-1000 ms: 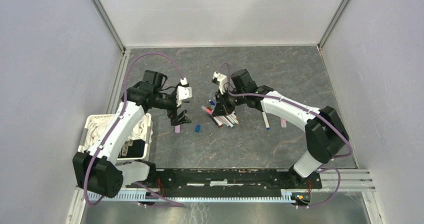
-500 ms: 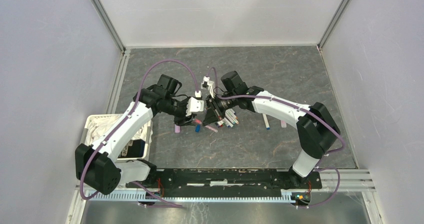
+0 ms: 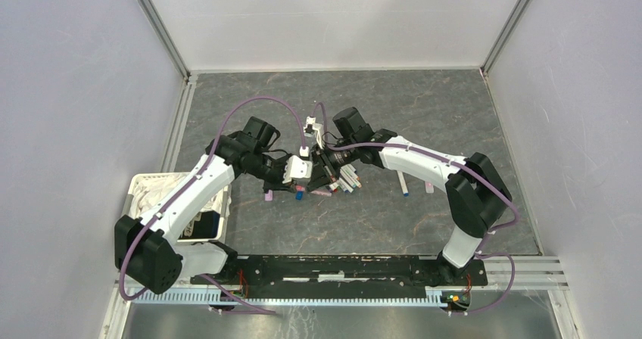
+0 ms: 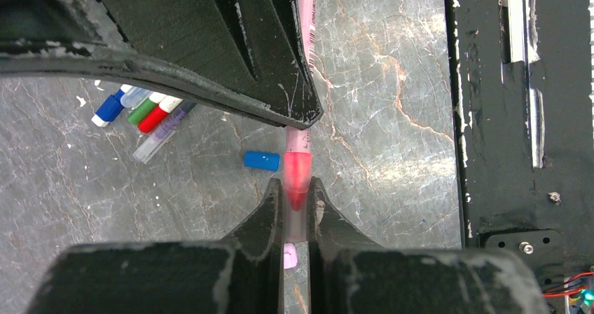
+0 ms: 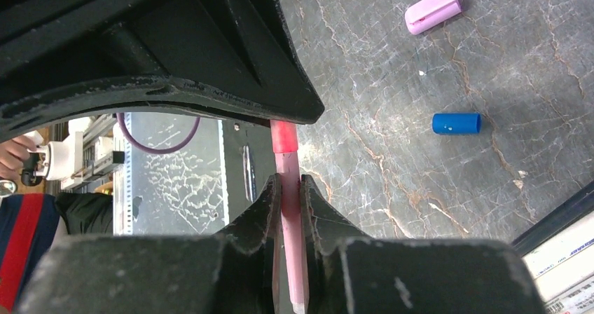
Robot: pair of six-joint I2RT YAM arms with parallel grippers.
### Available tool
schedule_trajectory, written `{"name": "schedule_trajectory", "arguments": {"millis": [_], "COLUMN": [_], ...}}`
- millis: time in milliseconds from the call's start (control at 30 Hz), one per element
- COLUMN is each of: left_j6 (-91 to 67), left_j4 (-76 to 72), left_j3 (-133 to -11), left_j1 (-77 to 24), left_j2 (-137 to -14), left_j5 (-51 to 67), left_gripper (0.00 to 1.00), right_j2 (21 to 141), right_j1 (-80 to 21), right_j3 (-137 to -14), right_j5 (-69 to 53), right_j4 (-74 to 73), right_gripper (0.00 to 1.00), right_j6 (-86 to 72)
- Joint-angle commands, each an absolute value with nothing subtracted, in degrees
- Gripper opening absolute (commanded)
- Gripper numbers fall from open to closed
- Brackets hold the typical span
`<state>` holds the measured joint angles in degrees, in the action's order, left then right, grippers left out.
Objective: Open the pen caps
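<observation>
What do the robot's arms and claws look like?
The left arm and right arm have smooth white shells with chunky black joints. A purple cable loops along each one. The left claw and right claw are black, with two pointy fingers, scuffed and scratched whitish at the edges.

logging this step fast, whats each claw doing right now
left claw: closed on the pen cap
right claw: closed on the pink pen
</observation>
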<state>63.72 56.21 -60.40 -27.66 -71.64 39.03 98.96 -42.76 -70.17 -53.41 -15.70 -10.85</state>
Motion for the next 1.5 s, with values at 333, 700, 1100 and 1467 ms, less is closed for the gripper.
{"name": "schedule_trajectory", "arguments": {"millis": [333,700,1100,1467], "left_j6": [77.41,81.38,73.53,72.72], "left_j4": [63.47,65.53,65.96,67.67], "left_j3": [-68.64,-71.0,-65.54,-67.37], "left_j1": [-20.54,-14.82,-22.13,-22.83], "left_j2": [-71.73,-70.55,-66.75,-66.61], "left_j5": [25.04,28.05,37.49,41.68], "left_gripper": [0.02,0.02,0.02,0.02], "right_j2": [88.1,82.31,91.06,97.58], "right_j1": [-42.9,-42.73,-42.79,-44.39], "right_j3": [-55.75,-50.93,-70.99,-73.63], "right_j5": [-50.29,-49.5,-47.96,-56.35], "right_j4": [-19.2,-17.34,-15.98,-12.51], "right_gripper": [0.0,0.03,0.89,0.9], "right_j6": [-4.31,-6.48,-10.34,-11.01]}}
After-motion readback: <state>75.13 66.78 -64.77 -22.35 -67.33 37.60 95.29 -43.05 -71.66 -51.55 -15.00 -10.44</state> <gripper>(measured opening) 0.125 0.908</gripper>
